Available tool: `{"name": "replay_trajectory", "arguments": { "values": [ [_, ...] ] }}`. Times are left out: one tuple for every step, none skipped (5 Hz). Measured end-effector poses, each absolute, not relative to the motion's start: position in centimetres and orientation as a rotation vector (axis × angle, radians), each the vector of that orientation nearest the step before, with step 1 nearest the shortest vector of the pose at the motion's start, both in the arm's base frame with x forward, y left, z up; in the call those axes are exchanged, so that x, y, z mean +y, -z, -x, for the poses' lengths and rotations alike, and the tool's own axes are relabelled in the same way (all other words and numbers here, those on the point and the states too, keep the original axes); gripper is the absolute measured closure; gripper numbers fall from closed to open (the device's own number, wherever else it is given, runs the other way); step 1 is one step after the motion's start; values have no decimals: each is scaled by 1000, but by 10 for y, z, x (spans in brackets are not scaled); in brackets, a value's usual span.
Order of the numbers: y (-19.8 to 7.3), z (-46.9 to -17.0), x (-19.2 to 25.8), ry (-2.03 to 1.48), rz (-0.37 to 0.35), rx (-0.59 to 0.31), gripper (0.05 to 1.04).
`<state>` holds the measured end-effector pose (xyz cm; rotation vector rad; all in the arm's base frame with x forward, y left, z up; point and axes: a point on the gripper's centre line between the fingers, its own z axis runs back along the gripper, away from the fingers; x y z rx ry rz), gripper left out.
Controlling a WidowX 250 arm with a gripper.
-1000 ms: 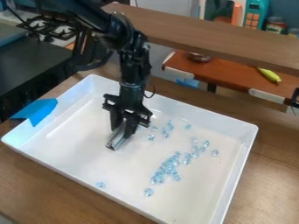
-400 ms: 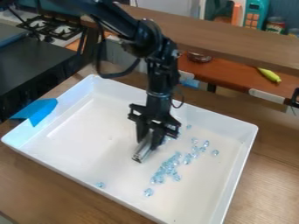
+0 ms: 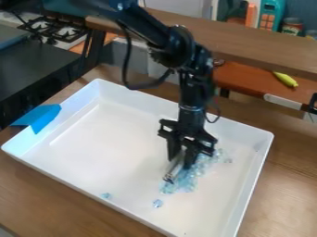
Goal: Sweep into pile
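Sweeping step in hand: gripper (image 3: 180, 162) grasping metallic bar (image 3: 173, 172) beside the clustered blue beads (image 3: 186, 184) in white tray (image 3: 93, 152). Next, likely: circle round and bring stray beads (image 3: 158, 203) inward.

Open tray (image 3: 117, 139) by blue tape (image 3: 42, 118), claw (image 3: 180, 164), silver tool (image 3: 174, 171), beads (image 3: 184, 186) obstructing opposite half — walls (image 3: 252, 185) around

Blue beads (image 3: 186, 183) by the hand (image 3: 180, 162) blur together, count untellable, the cluster partly hidden behind it; upper end of metal tool (image 3: 174, 170) is hidden at the hand; top edge cuts off arm (image 3: 162, 34), bottom edge cuts tray (image 3: 93, 148) and worktop (image 3: 282, 185).
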<state>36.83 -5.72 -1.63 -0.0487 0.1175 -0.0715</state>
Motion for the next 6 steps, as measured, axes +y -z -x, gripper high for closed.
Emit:
{"name": "replay_trajectory", "arguments": {
  "values": [
    [15,-365,-75,85,79,124,703],
    [4,-370,-83,91,122,79,702],
    [-19,-370,-70,94,151,31,703],
    [-46,-370,-36,73,152,-58,702],
    [-64,-369,11,46,133,-117,703],
    [-63,-359,53,35,61,-83,703]
  ]
}}
